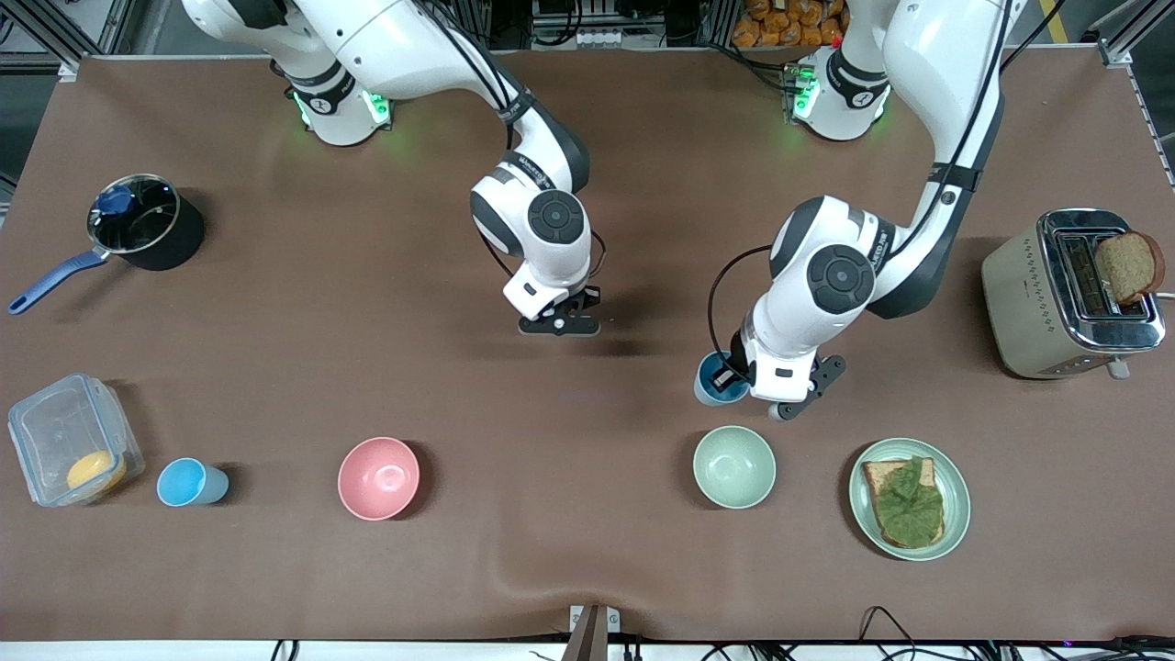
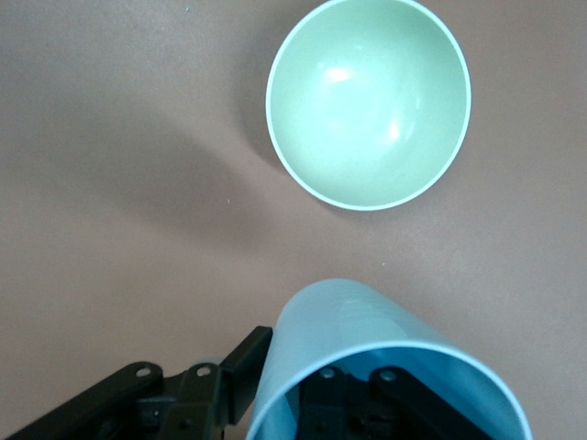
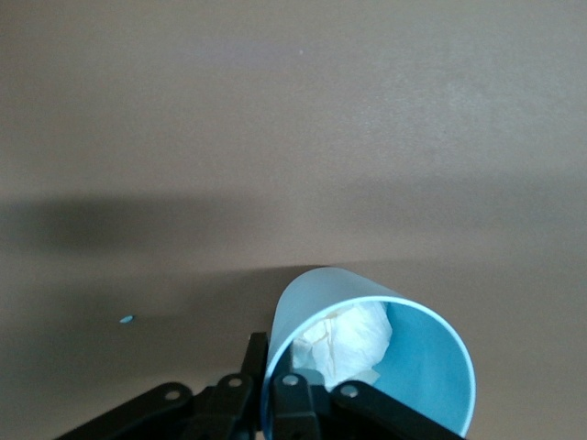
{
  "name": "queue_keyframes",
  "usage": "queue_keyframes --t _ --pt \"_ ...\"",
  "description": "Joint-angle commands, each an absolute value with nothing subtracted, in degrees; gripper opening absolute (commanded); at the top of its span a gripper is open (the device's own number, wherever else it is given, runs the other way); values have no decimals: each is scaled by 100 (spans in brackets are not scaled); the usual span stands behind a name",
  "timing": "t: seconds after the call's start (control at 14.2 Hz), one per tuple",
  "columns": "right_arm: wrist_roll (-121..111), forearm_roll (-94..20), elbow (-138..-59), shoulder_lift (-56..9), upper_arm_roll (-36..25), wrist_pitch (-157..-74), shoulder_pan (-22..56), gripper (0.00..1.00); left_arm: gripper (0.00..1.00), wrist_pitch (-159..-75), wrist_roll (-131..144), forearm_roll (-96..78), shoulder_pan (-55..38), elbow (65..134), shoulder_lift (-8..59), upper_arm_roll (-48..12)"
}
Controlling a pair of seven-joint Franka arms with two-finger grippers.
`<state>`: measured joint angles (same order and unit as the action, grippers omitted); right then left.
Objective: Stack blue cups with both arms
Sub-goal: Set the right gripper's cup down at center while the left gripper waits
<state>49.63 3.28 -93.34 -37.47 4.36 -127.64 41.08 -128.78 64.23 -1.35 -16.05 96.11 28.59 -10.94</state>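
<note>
Cups sit in both grippers. From the front, the left gripper [image 1: 780,390] is clamped on a blue cup [image 1: 716,378] above a green bowl [image 1: 733,466]; the right gripper [image 1: 560,323] hangs mid-table. Its wrist view shows jaws pinching a cup's rim [image 3: 367,367], white wad inside. A third cup [image 1: 188,483] stands apart.

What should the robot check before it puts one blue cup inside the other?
1. Left gripper pinching the left cup at its rim: ok.
2. Right gripper pinching the right cup at its rim: ok.
3. Right cup empty inside: not ok, a white crumpled wad sits in it.
4. One cup lined up over the other: not ok, the two grippers are over different spots of the table.
5. Pale green bowl apart from the left cup: ok.
</note>
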Motion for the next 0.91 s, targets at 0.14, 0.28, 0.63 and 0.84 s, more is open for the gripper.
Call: queue_keyframes --t 0.14,0.28,0.63,0.84 --pt "5291 413 -9176 -3665 369 -12691 4175 100 0 -12762 6521 -517 -1643 9290 2936 -1107" --pt "5247 404 -9114 -3411 369 -12552 4105 100 0 -12762 6591 -615 -1722 9290 2936 -1134" --pt "4468 325 -8439 -2813 360 -11033 3525 100 0 -12762 6899 -606 -2214 9281 2936 -1125" --pt "3449 290 -8253 -2550 378 -10390 2937 100 0 -12770 7223 -545 -2512 9229 3058 -1125"
